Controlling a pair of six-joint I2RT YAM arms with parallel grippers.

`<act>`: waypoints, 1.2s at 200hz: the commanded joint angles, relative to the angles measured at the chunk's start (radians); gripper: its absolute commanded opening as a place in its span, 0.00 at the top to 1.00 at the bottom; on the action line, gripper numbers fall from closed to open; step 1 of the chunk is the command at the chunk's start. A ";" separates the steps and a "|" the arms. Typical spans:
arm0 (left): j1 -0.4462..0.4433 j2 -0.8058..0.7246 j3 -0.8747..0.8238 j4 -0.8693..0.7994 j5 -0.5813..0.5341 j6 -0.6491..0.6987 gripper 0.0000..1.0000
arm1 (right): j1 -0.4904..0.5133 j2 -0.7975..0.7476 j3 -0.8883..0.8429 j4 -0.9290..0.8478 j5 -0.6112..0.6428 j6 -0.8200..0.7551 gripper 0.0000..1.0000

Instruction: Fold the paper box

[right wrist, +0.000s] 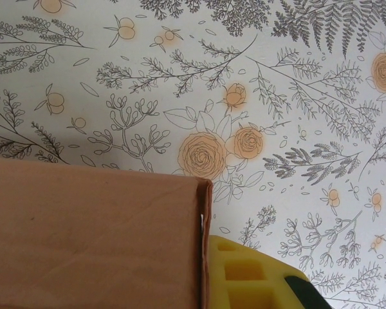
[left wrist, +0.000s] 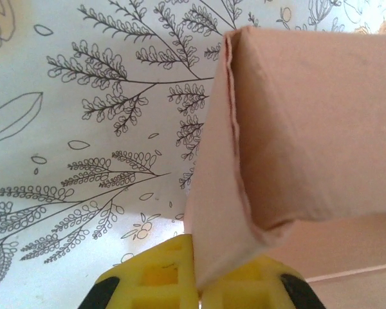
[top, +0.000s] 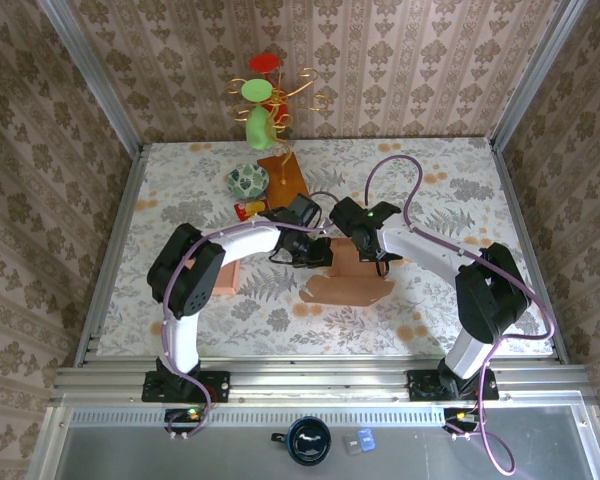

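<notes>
The paper box [top: 352, 284] is a salmon-brown cardboard piece lying mid-table, partly folded, with a flap spread toward the near edge. My left gripper [top: 314, 250] stands over its left end and my right gripper [top: 356, 238] over its right end. In the left wrist view the yellow fingertips [left wrist: 156, 278] are shut on a raised side wall of the paper box [left wrist: 296, 129]. In the right wrist view one yellow finger [right wrist: 248, 277] presses against the folded edge of the paper box [right wrist: 90, 238]; the other finger is hidden behind the wall.
A wire stand with green and red discs [top: 264, 92] on a wooden base [top: 286, 172] stands at the back. A patterned bowl [top: 248, 180] and a small yellow-red item [top: 250, 210] lie beside it. A dark mug [top: 308, 441] sits on the near shelf.
</notes>
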 commanded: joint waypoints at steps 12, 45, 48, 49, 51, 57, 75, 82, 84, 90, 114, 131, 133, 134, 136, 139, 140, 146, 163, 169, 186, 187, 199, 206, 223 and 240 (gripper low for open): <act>-0.050 0.025 -0.055 -0.085 -0.236 -0.070 1.00 | 0.016 -0.029 -0.011 0.008 0.029 0.051 1.00; -0.069 0.019 -0.084 -0.018 -0.220 -0.101 0.87 | 0.021 -0.037 -0.020 0.018 0.034 0.054 1.00; -0.069 0.020 -0.085 -0.014 -0.216 -0.104 0.86 | 0.021 -0.038 -0.020 0.017 0.034 0.055 1.00; -0.069 0.020 -0.086 -0.011 -0.216 -0.105 0.86 | 0.021 -0.038 -0.021 0.017 0.034 0.055 1.00; -0.068 0.020 -0.087 -0.009 -0.214 -0.106 0.85 | 0.020 -0.039 -0.020 0.017 0.034 0.054 1.00; -0.068 0.024 -0.087 -0.005 -0.210 -0.108 0.84 | 0.021 -0.041 -0.023 0.018 0.034 0.055 1.00; -0.068 0.036 -0.084 0.001 -0.203 -0.109 0.83 | 0.021 -0.043 -0.023 0.023 0.033 0.055 1.00; -0.067 0.039 -0.084 0.003 -0.204 -0.110 0.82 | 0.022 -0.045 -0.025 0.024 0.032 0.053 1.00; -0.067 0.040 -0.084 0.005 -0.204 -0.109 0.82 | 0.022 -0.045 -0.025 0.025 0.031 0.053 1.00; -0.068 0.043 -0.084 0.009 -0.202 -0.110 0.81 | 0.022 -0.046 -0.025 0.024 0.031 0.052 1.00; -0.068 0.049 -0.080 0.005 -0.210 -0.109 0.83 | 0.025 -0.052 -0.028 0.029 0.033 0.048 1.00; -0.069 0.040 -0.087 0.001 -0.236 -0.110 0.88 | 0.027 -0.055 -0.028 0.029 0.035 0.045 1.00; -0.069 0.039 -0.087 0.001 -0.240 -0.110 0.89 | 0.028 -0.054 -0.028 0.030 0.035 0.045 1.00; -0.069 0.038 -0.088 0.000 -0.241 -0.109 0.89 | 0.028 -0.054 -0.028 0.030 0.034 0.044 1.00; -0.069 0.037 -0.088 -0.001 -0.244 -0.110 0.89 | 0.028 -0.055 -0.028 0.029 0.036 0.044 1.00; -0.069 0.036 -0.090 -0.002 -0.248 -0.110 0.90 | 0.028 -0.054 -0.028 0.029 0.037 0.044 1.00; -0.069 0.035 -0.090 -0.004 -0.250 -0.110 0.90 | 0.028 -0.054 -0.028 0.029 0.036 0.044 1.00; -0.071 0.032 -0.091 -0.009 -0.259 -0.110 0.91 | 0.030 -0.055 -0.028 0.029 0.035 0.044 1.00; -0.076 0.029 -0.093 -0.029 -0.294 -0.116 0.91 | 0.031 -0.055 -0.032 0.029 0.037 0.047 1.00; -0.078 0.030 -0.095 -0.037 -0.305 -0.120 0.87 | 0.033 -0.055 -0.035 0.030 0.037 0.047 1.00; -0.083 0.031 -0.099 -0.056 -0.335 -0.127 0.81 | 0.036 -0.054 -0.043 0.032 0.037 0.051 1.00; -0.083 0.031 -0.099 -0.057 -0.335 -0.128 0.81 | 0.036 -0.054 -0.043 0.032 0.036 0.052 1.00; -0.083 0.029 -0.105 -0.054 -0.345 -0.133 0.82 | 0.037 -0.055 -0.048 0.035 0.035 0.054 1.00; -0.083 0.030 -0.106 -0.056 -0.346 -0.134 0.84 | 0.038 -0.055 -0.050 0.036 0.036 0.055 1.00; -0.084 0.035 -0.103 -0.056 -0.352 -0.134 0.96 | 0.039 -0.058 -0.056 0.037 0.035 0.057 1.00; -0.087 0.036 -0.107 -0.043 -0.357 -0.134 1.00 | 0.042 -0.058 -0.056 0.041 0.037 0.058 1.00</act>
